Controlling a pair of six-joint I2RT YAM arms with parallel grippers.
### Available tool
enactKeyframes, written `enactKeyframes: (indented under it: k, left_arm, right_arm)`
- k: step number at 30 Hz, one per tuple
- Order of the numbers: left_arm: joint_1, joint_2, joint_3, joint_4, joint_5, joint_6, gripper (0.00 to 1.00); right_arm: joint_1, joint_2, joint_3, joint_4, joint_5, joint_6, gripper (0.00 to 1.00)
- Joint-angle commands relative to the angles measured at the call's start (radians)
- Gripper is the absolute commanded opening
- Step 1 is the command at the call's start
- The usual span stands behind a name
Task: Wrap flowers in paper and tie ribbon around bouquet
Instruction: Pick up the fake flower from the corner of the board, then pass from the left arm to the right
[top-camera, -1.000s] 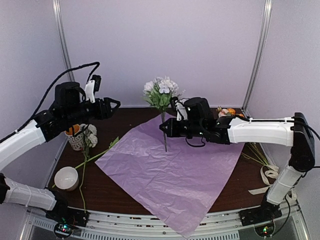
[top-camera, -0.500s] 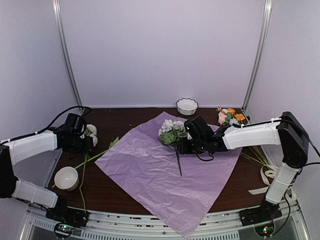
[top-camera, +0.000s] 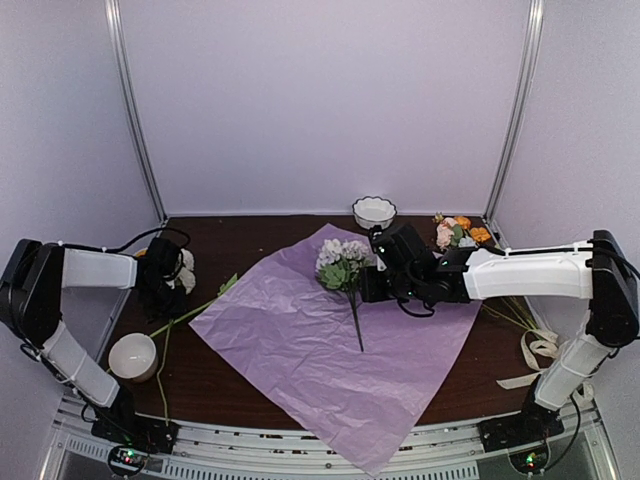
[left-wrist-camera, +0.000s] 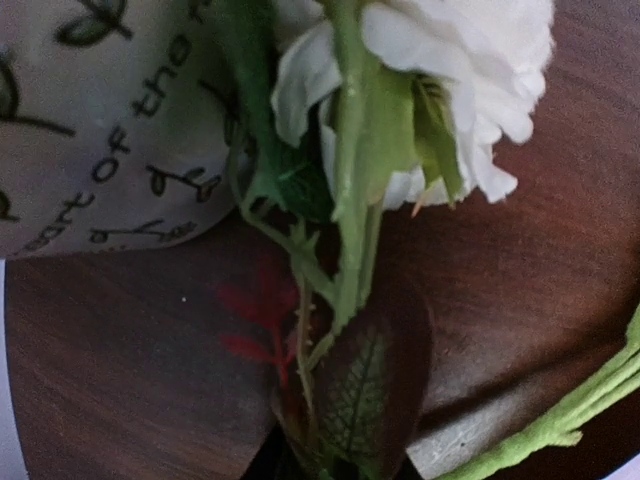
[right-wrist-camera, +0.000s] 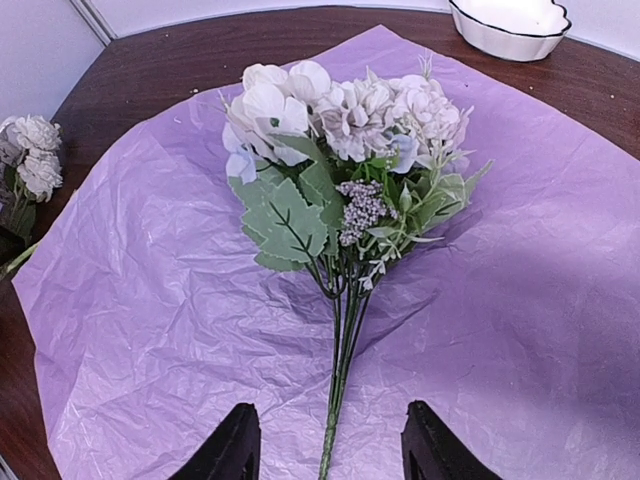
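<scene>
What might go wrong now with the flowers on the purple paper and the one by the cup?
The left hand is right at the white flower beside the mug; pulling the flower away might knock or tip the mug. The bunch lies loose on the thin, crinkly paper, and the right hand is open over its stalks, so a nudge could roll the bunch or crumple the sheet.

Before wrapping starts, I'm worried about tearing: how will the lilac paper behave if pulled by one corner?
The paper looks thin and crinkled, so probably floppy and light, likely to fold rather than slide flat. The flowers lying on it may pin the middle, so a hard tug could tear it.
</scene>
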Motion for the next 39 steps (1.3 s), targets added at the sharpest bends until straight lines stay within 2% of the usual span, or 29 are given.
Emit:
enactKeyframes:
  k: [1, 5, 10, 14, 18, 21, 24, 27, 29, 31, 32, 35, 38, 39]
  left_arm:
    - [0.008, -0.03, 0.043, 0.033, -0.007, 0.005, 0.09]
    - [0.008, -0.116, 0.026, 0.038, -0.002, 0.003, 0.0]
    - [0.005, -0.281, -0.018, 0.111, 0.069, 0.014, 0.0]
    - [-0.027, -0.501, -0.065, 0.24, 0.16, 0.048, 0.0]
    - [-0.093, -0.731, -0.036, 0.313, 0.225, 0.095, 0.0]
    - [-0.183, -0.801, 0.011, 0.382, 0.289, 0.13, 0.0]
    - [-0.269, -0.79, 0.031, 0.512, 0.428, 0.071, 0.0]
    - [-0.376, -0.729, 0.034, 0.708, 0.516, -0.016, 0.0]
    - [-0.444, -0.669, 0.056, 0.803, 0.531, -0.045, 0.0]
    - [-0.504, -0.602, 0.089, 0.878, 0.555, -0.077, 0.0]
    - [-0.533, -0.57, 0.109, 0.91, 0.571, -0.091, 0.0]
    - [-0.601, -0.486, 0.157, 0.983, 0.587, -0.098, 0.0]
    - [-0.627, -0.416, 0.188, 1.013, 0.601, -0.11, 0.0]
    - [-0.629, -0.404, 0.198, 1.022, 0.612, -0.126, 0.0]
  right_arm:
    - [0.005, -0.044, 0.013, -0.024, 0.024, -0.034, 0.49]
    - [0.007, -0.056, 0.018, -0.034, 0.036, -0.048, 0.49]
    - [0.009, -0.069, 0.029, -0.042, 0.025, -0.062, 0.49]
    - [0.02, -0.115, 0.018, 0.009, -0.017, -0.124, 0.5]
    - [0.044, -0.202, -0.049, 0.198, -0.151, -0.2, 0.5]
    - [0.076, -0.238, -0.092, 0.386, -0.325, -0.245, 0.51]
    - [0.128, -0.206, -0.024, 0.456, -0.489, -0.285, 0.53]
    - [0.174, -0.131, 0.081, 0.461, -0.553, -0.287, 0.59]
    - [0.191, -0.071, 0.143, 0.476, -0.559, -0.259, 0.71]
    - [0.204, -0.032, 0.175, 0.506, -0.528, -0.219, 0.96]
    - [0.207, -0.018, 0.184, 0.524, -0.522, -0.203, 0.99]
    - [0.22, 0.006, 0.194, 0.569, -0.528, -0.178, 0.97]
    - [0.225, 0.008, 0.191, 0.587, -0.528, -0.168, 0.87]
    - [0.226, 0.004, 0.188, 0.587, -0.518, -0.164, 0.8]
